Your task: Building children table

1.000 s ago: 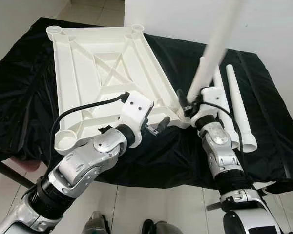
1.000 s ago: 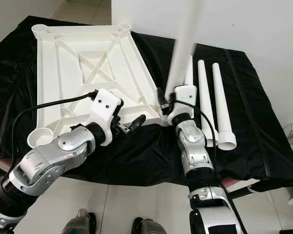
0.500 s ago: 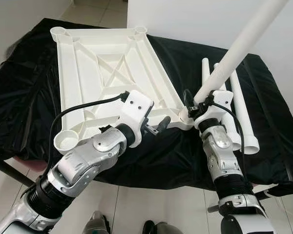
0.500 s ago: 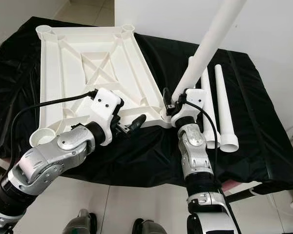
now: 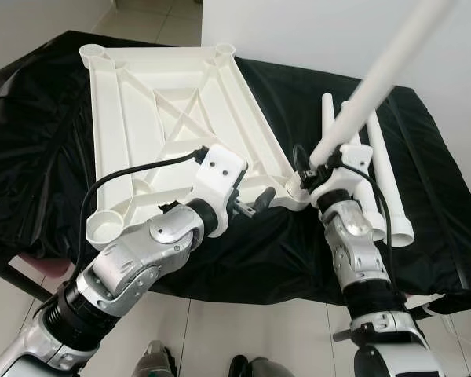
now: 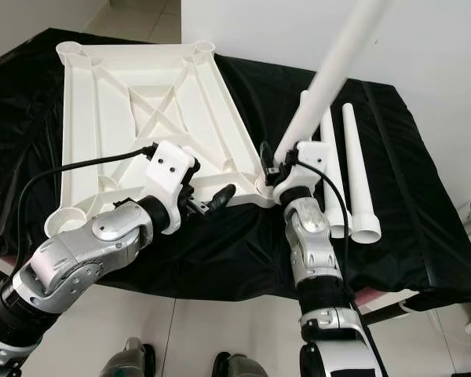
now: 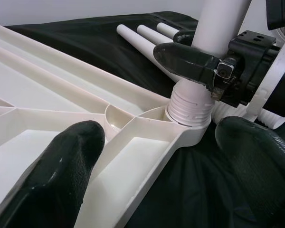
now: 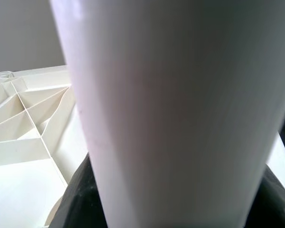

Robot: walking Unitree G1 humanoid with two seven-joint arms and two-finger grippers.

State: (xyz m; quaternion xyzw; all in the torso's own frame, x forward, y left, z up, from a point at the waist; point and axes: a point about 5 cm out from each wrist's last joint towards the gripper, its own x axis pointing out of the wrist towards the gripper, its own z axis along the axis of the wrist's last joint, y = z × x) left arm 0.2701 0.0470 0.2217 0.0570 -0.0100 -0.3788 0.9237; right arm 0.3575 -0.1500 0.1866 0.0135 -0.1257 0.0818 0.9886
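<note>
At the near edge of the scene, the left gripper (image 5: 251, 206) is seen hovering just over the near rim of the white tabletop (image 5: 141, 118), its two black fingers (image 7: 61, 175) spread apart with nothing between them. In the left wrist view these fingers lie one over the ribbed underside and one over the black cloth (image 5: 31, 157) beyond the tabletop's near right corner.

Just to the right, the right gripper (image 7: 199, 57) is clamped on a white table leg (image 5: 377, 78), low down, just above its threaded end. That threaded end is seated in the round corner socket (image 7: 187, 121) at the tabletop's near right corner, and the leg rises from there, leaning toward the far right. In the right wrist view the leg is pressed close between the black fingers, with the ribbed tabletop behind it.

The tabletop lies upside down on the black cloth, ribs and diagonal braces facing up, with an open round socket (image 5: 104, 228) at the near left corner and two more at the far corners (image 5: 94, 53).

To the right of the held leg, three loose white legs (image 6: 353, 169) are laid side by side on the cloth, their wide ends nearest. Beyond them a white wall (image 5: 298, 31) is seen.
</note>
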